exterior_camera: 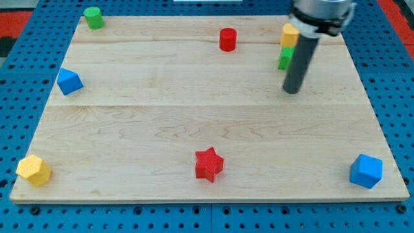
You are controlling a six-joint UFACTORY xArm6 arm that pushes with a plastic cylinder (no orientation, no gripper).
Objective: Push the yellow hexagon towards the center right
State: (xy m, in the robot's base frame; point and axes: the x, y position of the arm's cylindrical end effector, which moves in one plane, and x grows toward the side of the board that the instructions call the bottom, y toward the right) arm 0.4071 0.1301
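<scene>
The yellow hexagon sits at the bottom left corner of the wooden board. My tip is at the upper right of the board, far from the hexagon. It stands just below and right of a green block that the rod partly hides. A second yellow block sits just above the green one, next to the rod.
A red cylinder is at the top centre. A green cylinder is at the top left corner. A blue block is at the left edge. A red star is at the bottom centre. A blue block is at the bottom right corner.
</scene>
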